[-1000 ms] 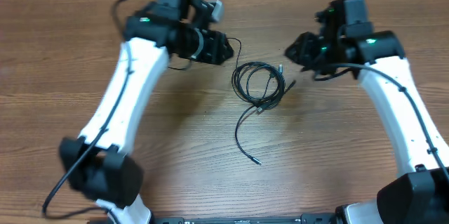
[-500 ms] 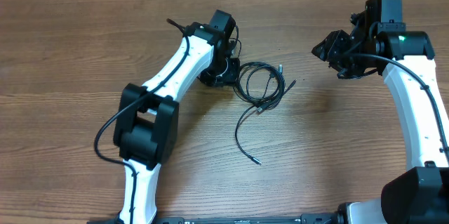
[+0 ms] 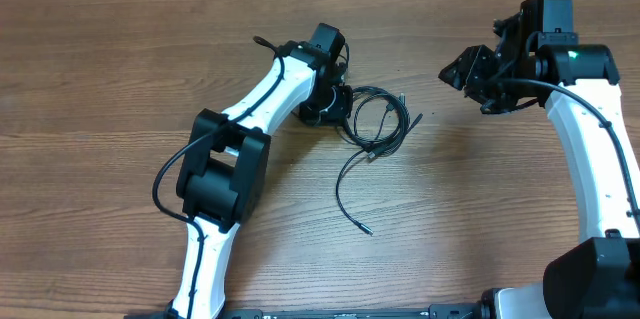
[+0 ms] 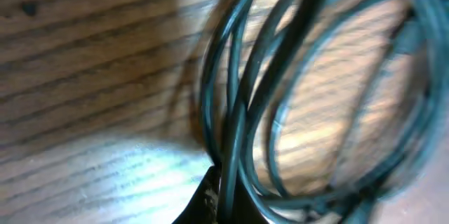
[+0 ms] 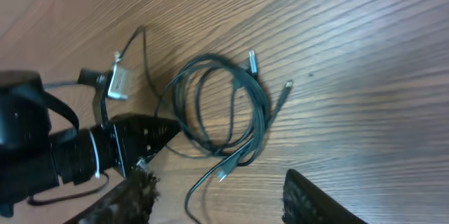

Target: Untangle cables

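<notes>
The coiled cables (image 3: 378, 119) lie on the tabletop (image 3: 100, 109) with their left rim right at our left pincer (image 3: 340, 109), which is shut on it; our right pincer (image 3: 462, 67), spread wide, hangs well apart.

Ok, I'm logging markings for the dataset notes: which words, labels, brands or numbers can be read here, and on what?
No text can be read in any view.
cables: no print shows, and the plug ends are too small to show markings.
pale connector on the left arm: blank, or too blurred to tell.
right arm: a green light only, no lettering.
</notes>
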Robot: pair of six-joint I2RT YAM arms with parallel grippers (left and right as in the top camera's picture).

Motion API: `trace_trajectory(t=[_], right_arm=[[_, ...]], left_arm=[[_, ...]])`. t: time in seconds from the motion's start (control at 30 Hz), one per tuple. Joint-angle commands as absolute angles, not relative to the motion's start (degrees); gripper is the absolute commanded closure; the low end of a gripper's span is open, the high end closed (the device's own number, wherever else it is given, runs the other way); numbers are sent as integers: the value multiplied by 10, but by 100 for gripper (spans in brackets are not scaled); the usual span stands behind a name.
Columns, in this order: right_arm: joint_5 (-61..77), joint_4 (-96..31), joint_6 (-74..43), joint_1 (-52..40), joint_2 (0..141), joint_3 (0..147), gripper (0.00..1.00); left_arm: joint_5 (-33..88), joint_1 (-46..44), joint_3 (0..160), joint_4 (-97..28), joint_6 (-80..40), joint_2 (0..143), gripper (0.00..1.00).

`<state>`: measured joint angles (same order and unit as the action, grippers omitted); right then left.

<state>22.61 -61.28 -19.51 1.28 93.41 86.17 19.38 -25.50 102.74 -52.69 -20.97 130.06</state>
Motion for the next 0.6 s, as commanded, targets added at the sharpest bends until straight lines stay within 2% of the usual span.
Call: trace_trajectory(t=[0.0,0.17,0.4,0.5,0.57], right_arm=[[286,-608,-143,9,936,866,42],[400,-583,-99,-20,936,866,42],[489,-517,-107,-80,936,867,42],[491,-493,-122,-120,936,867,42],[444,-494,-135,-144,936,866,42]], left_arm=[[226,-250,1072,-525,-178,1174,96],[260,-251,1078,-520,-165,1012,96],[260,-243,1079,-490,-175,932,96],[280,-216,1079,-477,-185,918,96],[303,-199,1085,-475,-196,918,96]])
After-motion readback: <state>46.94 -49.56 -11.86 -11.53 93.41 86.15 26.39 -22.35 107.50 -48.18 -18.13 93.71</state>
